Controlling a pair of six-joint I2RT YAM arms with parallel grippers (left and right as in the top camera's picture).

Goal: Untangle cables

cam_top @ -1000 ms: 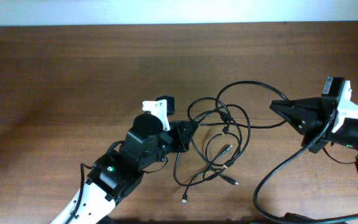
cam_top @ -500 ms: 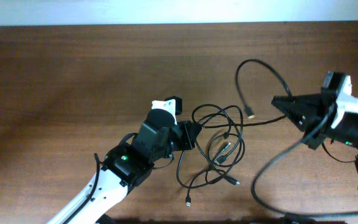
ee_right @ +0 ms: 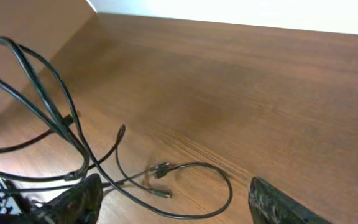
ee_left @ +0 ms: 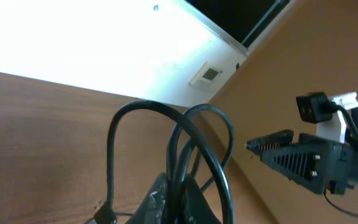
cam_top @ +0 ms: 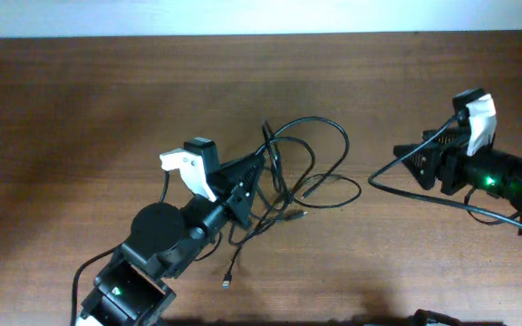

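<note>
Where the left gripper [cam_top: 259,163] reaches toward the centre of the overhead frame, its two fingers are closed tight on the cables [ee_left: 178,155], pinching several black strands at the tips. In the left wrist view the strands rise straight out from between the fingers at the bottom centre and arch upward in two loops. From the pinch, the rest of the tangle spreads right and downward across the brown table [cam_top: 80,100], with small plug ends lying loose at centre and lower centre. The right gripper [cam_top: 402,159] sits near the right edge of the overhead frame, pointing left, apart from the tangle. Its fingers [ee_right: 73,202] stand wide apart at the bottom of the right wrist view, holding nothing. One cable loop lies on the table ahead of the gap between them.
</note>
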